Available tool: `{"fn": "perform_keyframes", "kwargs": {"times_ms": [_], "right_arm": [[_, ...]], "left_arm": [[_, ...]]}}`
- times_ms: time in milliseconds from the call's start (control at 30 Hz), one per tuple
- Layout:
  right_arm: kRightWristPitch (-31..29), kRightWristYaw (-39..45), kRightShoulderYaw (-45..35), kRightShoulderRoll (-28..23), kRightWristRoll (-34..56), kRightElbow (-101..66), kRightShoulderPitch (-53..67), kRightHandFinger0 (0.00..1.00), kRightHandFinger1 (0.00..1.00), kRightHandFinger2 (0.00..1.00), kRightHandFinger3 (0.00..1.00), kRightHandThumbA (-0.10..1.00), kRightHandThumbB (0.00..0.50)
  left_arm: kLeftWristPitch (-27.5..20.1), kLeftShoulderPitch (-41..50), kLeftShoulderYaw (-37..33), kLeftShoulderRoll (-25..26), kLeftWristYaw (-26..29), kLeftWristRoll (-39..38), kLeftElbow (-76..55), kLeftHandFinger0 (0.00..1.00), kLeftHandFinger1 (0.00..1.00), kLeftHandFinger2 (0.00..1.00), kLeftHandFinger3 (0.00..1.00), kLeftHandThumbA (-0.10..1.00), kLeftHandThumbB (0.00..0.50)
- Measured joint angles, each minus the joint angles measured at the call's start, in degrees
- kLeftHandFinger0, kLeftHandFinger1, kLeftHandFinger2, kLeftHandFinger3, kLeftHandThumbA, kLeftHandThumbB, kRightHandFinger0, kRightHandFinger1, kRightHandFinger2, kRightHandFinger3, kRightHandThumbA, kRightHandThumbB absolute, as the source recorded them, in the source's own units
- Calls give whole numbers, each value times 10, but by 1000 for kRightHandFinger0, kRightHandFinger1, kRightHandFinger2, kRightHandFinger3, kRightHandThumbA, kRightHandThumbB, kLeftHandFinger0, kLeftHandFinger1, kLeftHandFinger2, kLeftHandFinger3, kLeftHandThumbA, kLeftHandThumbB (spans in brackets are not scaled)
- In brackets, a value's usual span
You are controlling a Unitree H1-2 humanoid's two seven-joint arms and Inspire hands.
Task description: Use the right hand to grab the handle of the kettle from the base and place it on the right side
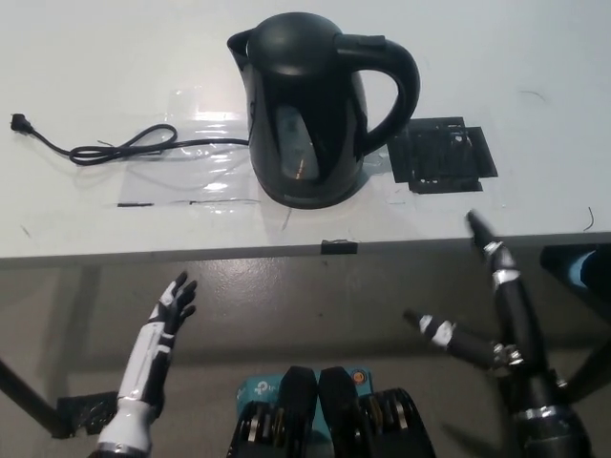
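— What is being shown on the white, matte tabletop point(86, 219)?

— A glossy black plastic kettle point(310, 114) with a rounded body, a pointed spout at its upper left and a thick looped handle point(396, 86) at its right is being seen standing upright on its round black base point(315, 196), near the table's front edge. A pale oval window is being reflected on its side. A thin black power cord point(134, 145) is being trailed in loose curves from the base towards the left, over strips of clear, shiny tape point(205, 157). Just right of the base, a square patch of black tape point(441, 155) is being displayed flat on the surface.

— And the hands?

— The black right hand point(477, 315) is being moved at the table edge, well apart from the handle, fingers spread wide and nothing gripped. The white left hand point(170, 310) is being rested at the lower left, fingers extended and slightly parted, empty.

— The room?

— A grey-brown, dully shining floor point(315, 296) is being seen beneath the table.
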Motion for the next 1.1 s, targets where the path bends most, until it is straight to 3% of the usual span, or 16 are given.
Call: {"fn": "perform_keyframes", "kwargs": {"times_ms": [300,467,733,1100], "right_arm": [[40,-3,-29,1,0,-27,-108,1000,1000,1000,1000,1000,262],[86,-4,-33,2,-6,9,-187,1000,1000,1000,1000,937,223],[137,-14,-33,3,-26,153,-312,1000,1000,1000,1000,882,236],[143,-28,-24,3,-37,315,-406,1000,1000,1000,1000,865,250]], "left_arm": [[-1,-2,-7,-3,-3,12,0,1000,1000,1000,1000,1000,500],[-2,4,-6,-2,-3,14,0,1000,1000,1000,1000,1000,500],[-9,5,-5,-2,-3,14,1,1000,1000,1000,1000,1000,500],[-14,5,-3,-2,-3,13,2,1000,1000,1000,1000,1000,500]]}}
